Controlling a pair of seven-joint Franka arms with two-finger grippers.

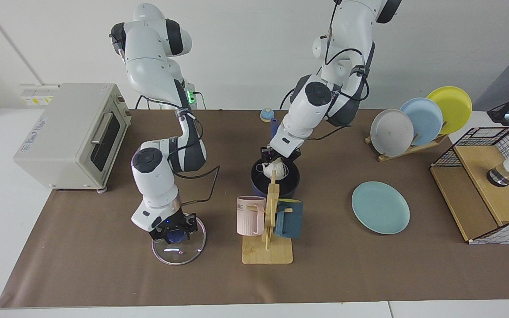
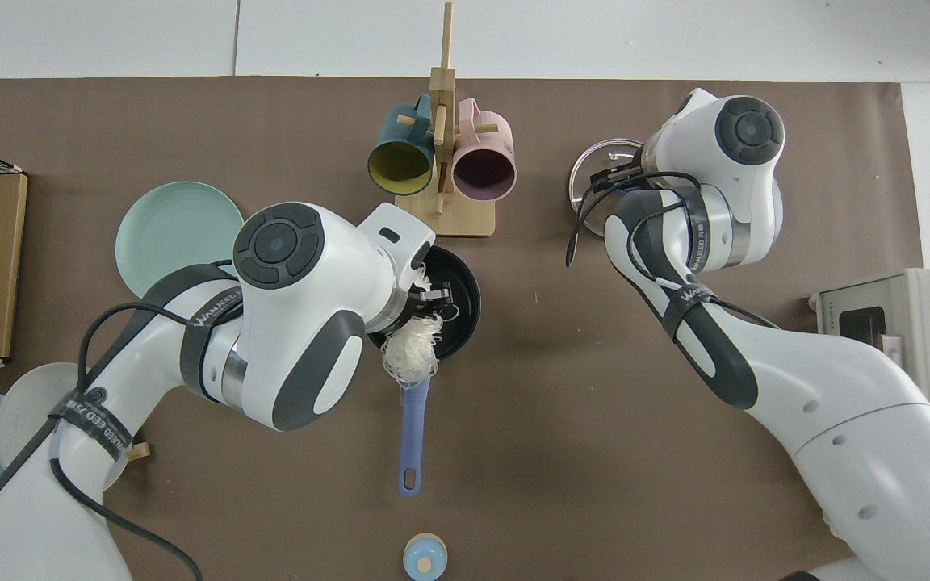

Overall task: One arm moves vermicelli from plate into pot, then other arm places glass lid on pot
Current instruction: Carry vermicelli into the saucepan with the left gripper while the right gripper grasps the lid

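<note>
The left gripper (image 1: pixel 275 160) pinches the vermicelli (image 1: pixel 274 169) just below its fingers over the pot (image 1: pixel 292 183), so letting go comes next, while the right gripper (image 1: pixel 173 230) straddles the lid (image 1: pixel 190 251) knob, grip unclear.

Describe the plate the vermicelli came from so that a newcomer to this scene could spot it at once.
In the facing view, start at the wooden rack holding three upright plates at the table's far corner. Nearer the camera, the plate lies flat on the brown mat, apart from the pot. It alone is teal-green and lying down.
</note>
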